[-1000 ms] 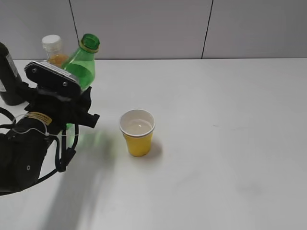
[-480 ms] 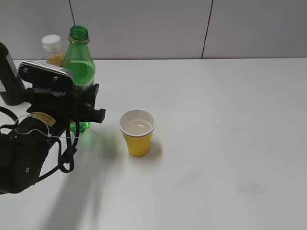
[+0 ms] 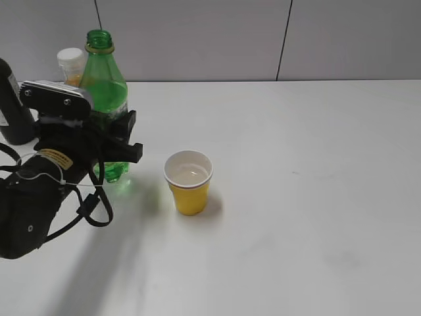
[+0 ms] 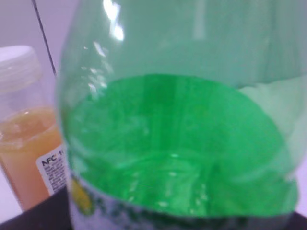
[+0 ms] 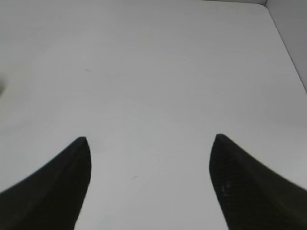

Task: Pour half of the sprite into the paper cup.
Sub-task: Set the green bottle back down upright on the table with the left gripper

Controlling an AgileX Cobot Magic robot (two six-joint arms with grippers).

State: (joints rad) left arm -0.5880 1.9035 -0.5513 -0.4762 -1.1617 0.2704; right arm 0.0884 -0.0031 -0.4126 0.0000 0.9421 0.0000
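One end effector (image 3: 112, 141) round sprite (image 3: 104, 79).

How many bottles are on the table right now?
3: the sprite in the left gripper, the orange juice bottle just behind it, the dark bottle at the left edge. More may be off-frame.

Bright, even light overall, prob from above and slightly behind. Soft shadow under the paper cup (image 3: 189, 182), falling to its right on the table (image 3: 316, 197); broad faint shadow below the left arm too. Greenish cast thrown on the tabletop beside the sprite (image 3: 105, 99). Left wrist view way too close: blurry, white glare spots on the plastic. Right wrist view sharp-ish, fingers (image 5: 53, 191) dark, no detail.
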